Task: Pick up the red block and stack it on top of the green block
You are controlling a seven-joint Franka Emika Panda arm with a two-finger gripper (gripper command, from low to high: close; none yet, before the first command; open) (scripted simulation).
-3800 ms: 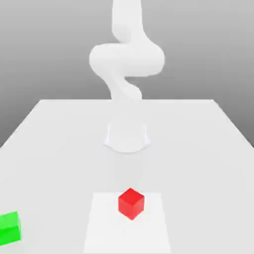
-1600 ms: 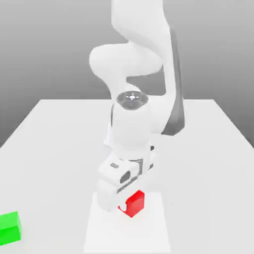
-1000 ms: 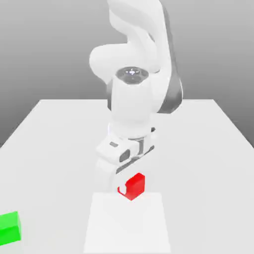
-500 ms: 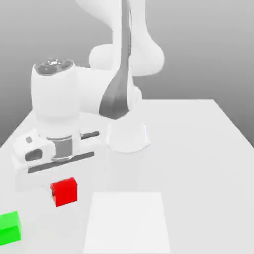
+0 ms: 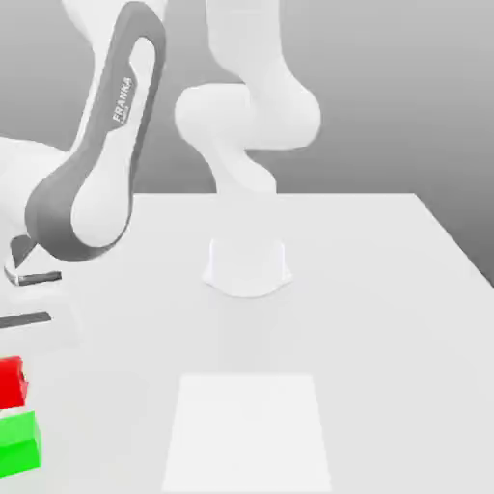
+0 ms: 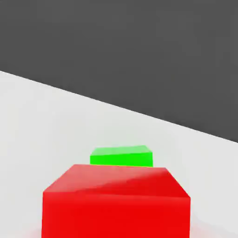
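The red block (image 5: 10, 382) hangs at the far edge of the exterior view's left, directly above the green block (image 5: 18, 443) and close to it; I cannot tell whether the two touch. My gripper (image 5: 6, 370) is shut on the red block, with the white hand (image 5: 27, 282) over it and partly cut off by the picture's edge. In the hand view the red block (image 6: 116, 202) looms close, and the top of the green block (image 6: 122, 156) shows just beyond it on the white table.
The arm's round base (image 5: 247, 266) stands mid-table on the white table (image 5: 386, 318). A paler square patch (image 5: 247, 434) lies at the front middle. The arm's grey-sided link (image 5: 96, 164) reaches across toward the exterior view's left.
The arm has swung further to the exterior view's left, carrying the red block from beside the green block to just above it.
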